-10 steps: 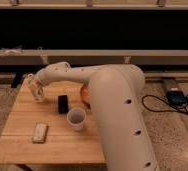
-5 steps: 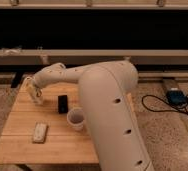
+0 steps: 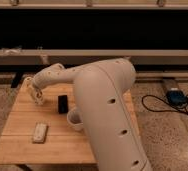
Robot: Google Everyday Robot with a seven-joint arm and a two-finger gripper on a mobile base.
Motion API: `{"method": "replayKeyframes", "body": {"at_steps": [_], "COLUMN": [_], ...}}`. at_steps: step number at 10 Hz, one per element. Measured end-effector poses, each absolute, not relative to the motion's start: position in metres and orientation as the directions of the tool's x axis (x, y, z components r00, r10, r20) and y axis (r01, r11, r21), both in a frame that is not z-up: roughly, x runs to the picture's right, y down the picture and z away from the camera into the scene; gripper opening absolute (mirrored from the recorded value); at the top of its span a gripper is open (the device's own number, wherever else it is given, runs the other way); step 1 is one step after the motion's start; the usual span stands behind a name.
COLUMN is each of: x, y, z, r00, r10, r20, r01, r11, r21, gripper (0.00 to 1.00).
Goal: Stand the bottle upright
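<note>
on the wooden table (image 3: 22, 145), the jaws (image 3: 37, 98) have moved left.

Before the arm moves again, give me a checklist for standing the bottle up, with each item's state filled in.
1. Gripper located: ok, at the table's far left, well above the wood.
2. Bottle located: ok, a pale slim shape right at the gripper.
3. Bottle upright: cannot tell, the gripper and it blur together.
4. Grip on bottle: cannot tell.
5. Neighbours clear of the bottle: ok, the dark block, the white paper cup and the flat pale block all stand apart from it.
6. Table room around the gripper: ok, bare wood shows beside and in front of it.
</note>
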State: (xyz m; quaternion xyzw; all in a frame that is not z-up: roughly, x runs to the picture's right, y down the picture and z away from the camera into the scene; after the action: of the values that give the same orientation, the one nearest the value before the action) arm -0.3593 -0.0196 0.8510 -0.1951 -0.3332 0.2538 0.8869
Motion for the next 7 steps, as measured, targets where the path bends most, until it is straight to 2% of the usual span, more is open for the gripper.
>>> {"method": "replayKeyframes", "body": {"at_steps": [1,7], "x": [-0.3571,-0.3525], "y": [-0.0203,-0.0241], "z": [0.8518,0.8508], "r00": [0.65,0.649], "r10": [0.58,0.581], "r20": [0.49,0.49], "r01": [-0.324,-0.331], "r11": [0.795,0.796], "r21": [-0.512,-0.506], "gripper": [0.8,0.8]}}
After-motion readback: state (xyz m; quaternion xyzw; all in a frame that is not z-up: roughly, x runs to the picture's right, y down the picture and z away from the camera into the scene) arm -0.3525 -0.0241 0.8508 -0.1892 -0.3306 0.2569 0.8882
